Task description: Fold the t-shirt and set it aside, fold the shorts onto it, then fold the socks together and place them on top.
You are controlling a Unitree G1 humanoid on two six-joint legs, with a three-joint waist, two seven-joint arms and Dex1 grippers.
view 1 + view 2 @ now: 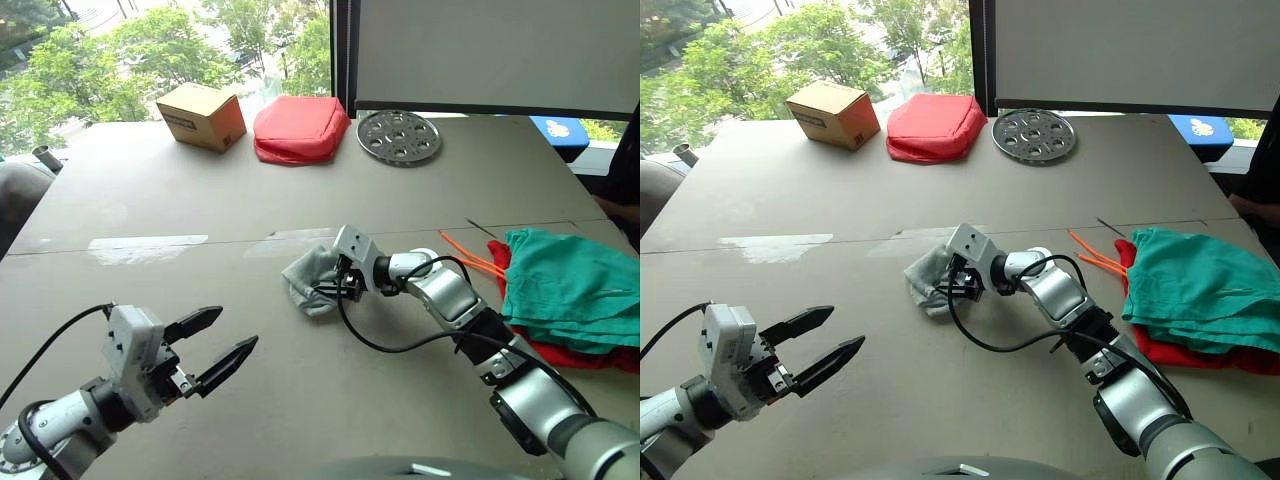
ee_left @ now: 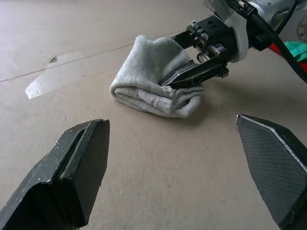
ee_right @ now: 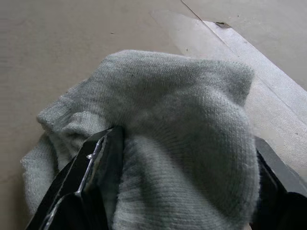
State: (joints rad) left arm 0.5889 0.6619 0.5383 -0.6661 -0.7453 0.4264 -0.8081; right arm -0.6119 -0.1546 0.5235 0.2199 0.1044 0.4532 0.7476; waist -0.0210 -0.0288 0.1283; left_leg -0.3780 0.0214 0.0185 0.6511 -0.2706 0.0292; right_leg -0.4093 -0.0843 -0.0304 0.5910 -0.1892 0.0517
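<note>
On the table (image 1: 150, 200), grey socks (image 1: 310, 275) bunched in right claw (image 1: 330, 290).

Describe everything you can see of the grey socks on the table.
The socks are light grey knit, bundled into a soft folded lump with layered edges along one side. They lie on the beige table, left of the stacked shorts and t-shirt. The right tool grips them, black fingers pressing into the fabric.
</note>
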